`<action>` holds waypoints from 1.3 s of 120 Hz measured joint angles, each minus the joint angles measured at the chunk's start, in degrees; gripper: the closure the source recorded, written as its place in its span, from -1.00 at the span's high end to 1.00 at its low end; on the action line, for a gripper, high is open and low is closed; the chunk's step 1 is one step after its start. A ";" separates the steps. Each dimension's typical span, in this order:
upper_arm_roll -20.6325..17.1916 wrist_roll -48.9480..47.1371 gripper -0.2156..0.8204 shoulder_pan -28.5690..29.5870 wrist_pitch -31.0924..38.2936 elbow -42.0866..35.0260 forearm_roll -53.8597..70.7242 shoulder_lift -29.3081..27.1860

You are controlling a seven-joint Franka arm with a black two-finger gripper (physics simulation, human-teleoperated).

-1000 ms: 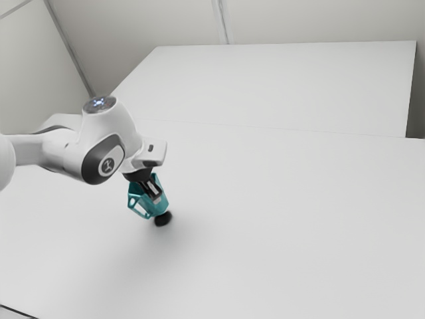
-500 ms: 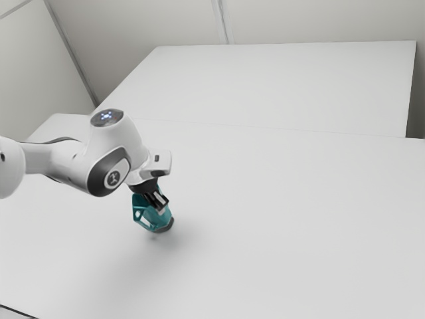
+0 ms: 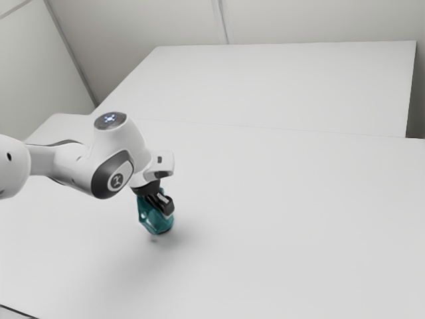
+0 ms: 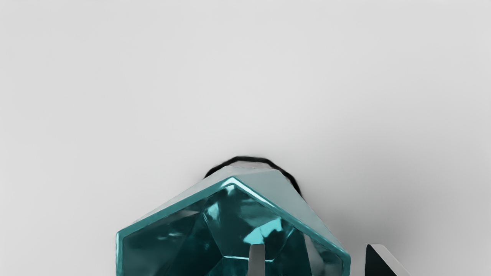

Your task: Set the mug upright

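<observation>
The teal faceted mug (image 3: 156, 221) is close to upright on the table in the exterior view, its dark base low and its handle toward the exterior view's left; I cannot tell whether a slight tilt is left. Over its upper part is the gripper (image 3: 165, 205), partly covering the rim. In the wrist view the mug (image 4: 230, 214) shows its hollow inside and six-sided rim. The gripper (image 4: 316, 260) stands open there, one finger (image 4: 257, 262) inside the mug, the other outside past the wall, with a gap between that outer finger and the rim.
The white table (image 3: 285, 219) spreads around the mug, with a pale raised panel (image 3: 279, 86) behind it. The table's thin dark edge shows at the near left corner of the exterior view.
The mug has swung from a strong tilt to nearly upright, its base coming down toward the exterior view's bottom. My hand moved down and slightly toward that view's right, and the fingers have spread.
</observation>
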 joint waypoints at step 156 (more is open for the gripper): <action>-2.91 -1.02 0.55 2.90 -53.32 53.61 -5.88 9.05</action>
